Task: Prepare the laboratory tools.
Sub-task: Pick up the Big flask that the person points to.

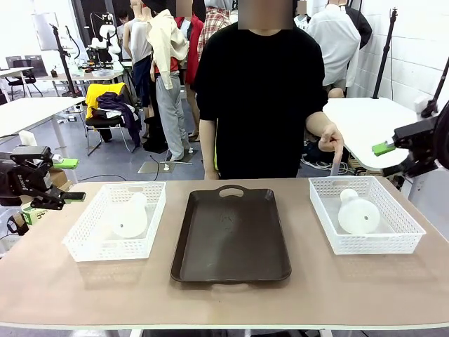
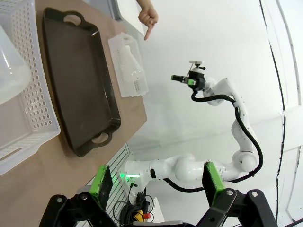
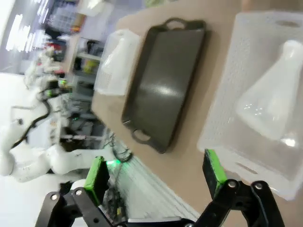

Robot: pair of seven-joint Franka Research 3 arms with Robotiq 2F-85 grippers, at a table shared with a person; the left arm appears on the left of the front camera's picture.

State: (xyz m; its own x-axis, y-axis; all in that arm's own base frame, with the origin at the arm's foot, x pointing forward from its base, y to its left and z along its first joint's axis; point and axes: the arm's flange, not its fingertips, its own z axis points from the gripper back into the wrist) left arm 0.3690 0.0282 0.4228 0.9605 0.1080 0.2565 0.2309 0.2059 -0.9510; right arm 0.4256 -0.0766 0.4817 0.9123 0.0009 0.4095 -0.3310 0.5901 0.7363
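Nearest the robot, the left gripper (image 2: 157, 182) is hanging off the edge of the table (image 1: 316, 288), out to the left of the tray (image 1: 231, 239), with its jaws standing wide apart and nothing between them. The right gripper (image 3: 155, 175) is on the move high to the right of the tray, its jaws likewise apart and empty. The left one seems to be waiting clear of the work while the person is signalling.

The tray is lying bare in the middle (probably where the flasks are meant to end up). Just left of the tray, a white basket (image 1: 105, 251) is holding one flask (image 1: 132, 216) on its side, neck pointing away from the robot. Just right of the tray, a second basket (image 1: 372, 243) is holding the other flask (image 1: 358, 213), also lying down.

Beyond the tray's far right corner, the person's hand (image 1: 328, 139) is pointing a finger down at the second basket, apparently picking out which flask is to be taken first.
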